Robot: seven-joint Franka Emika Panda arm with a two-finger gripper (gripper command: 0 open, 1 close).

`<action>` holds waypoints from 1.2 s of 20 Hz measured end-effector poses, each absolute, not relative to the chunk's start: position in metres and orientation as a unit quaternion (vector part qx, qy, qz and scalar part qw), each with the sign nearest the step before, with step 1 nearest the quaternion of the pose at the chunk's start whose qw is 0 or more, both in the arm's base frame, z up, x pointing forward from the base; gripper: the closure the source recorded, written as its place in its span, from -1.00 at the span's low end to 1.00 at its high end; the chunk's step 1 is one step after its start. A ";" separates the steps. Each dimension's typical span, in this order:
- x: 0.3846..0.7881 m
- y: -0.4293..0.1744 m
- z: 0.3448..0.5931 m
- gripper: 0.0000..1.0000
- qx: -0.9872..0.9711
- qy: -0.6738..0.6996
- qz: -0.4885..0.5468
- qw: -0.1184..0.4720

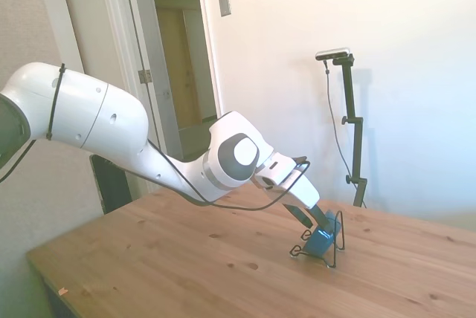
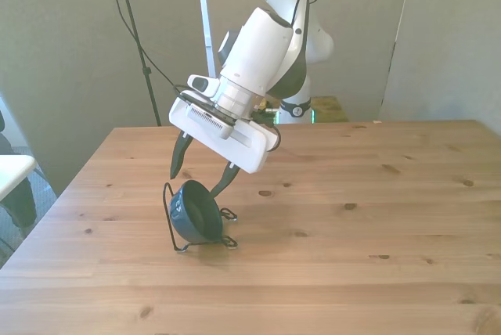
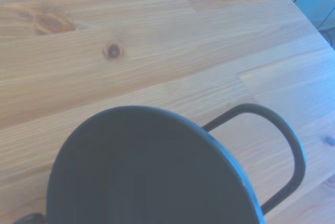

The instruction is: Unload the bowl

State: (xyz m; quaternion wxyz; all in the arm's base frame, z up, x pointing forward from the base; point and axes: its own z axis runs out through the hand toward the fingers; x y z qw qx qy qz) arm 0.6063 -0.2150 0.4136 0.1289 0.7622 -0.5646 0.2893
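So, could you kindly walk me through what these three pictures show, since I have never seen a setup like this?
It is one scene photographed by three cameras at the same moment. The white machine is a robot arm, and at its end is a two-fingered hand. One camera stands off to the side of the wooden table, one faces the robot across the table, and one rides on the wrist, looking down from close by.

On the table stands a black wire rack, and a small blue bowl sits on edge in it. The hand is tilted down over the bowl with its fingers spread apart, one on each side of the rim. Nothing is gripped yet. The big dark round shape in the wrist picture is that bowl, blurred.
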 end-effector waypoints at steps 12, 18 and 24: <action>0.604 -0.213 0.407 1.00 0.755 -0.565 0.300 0.145; 0.604 -0.213 0.405 1.00 0.754 -0.566 0.300 0.144; 0.606 -0.214 0.410 1.00 0.752 -0.566 0.304 0.144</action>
